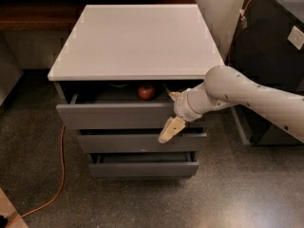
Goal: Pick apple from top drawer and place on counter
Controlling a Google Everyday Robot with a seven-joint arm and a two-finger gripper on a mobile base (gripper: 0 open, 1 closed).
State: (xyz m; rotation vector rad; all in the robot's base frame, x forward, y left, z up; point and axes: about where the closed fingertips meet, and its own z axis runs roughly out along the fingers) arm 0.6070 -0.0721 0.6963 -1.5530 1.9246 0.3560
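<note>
Apple (147, 91) in top drawer (114, 116) — just left of the tool (167, 117), jaws apart.

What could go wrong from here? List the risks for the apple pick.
1. The top drawer looks only partly open, and the apple sits back under the counter edge. The gap is narrow, so the arm may strike that edge.
2. The tool is open against the drawer front, right of the apple. Its lower finger could catch the front or push the drawer shut.
3. A nudged round apple may roll deeper.
</note>
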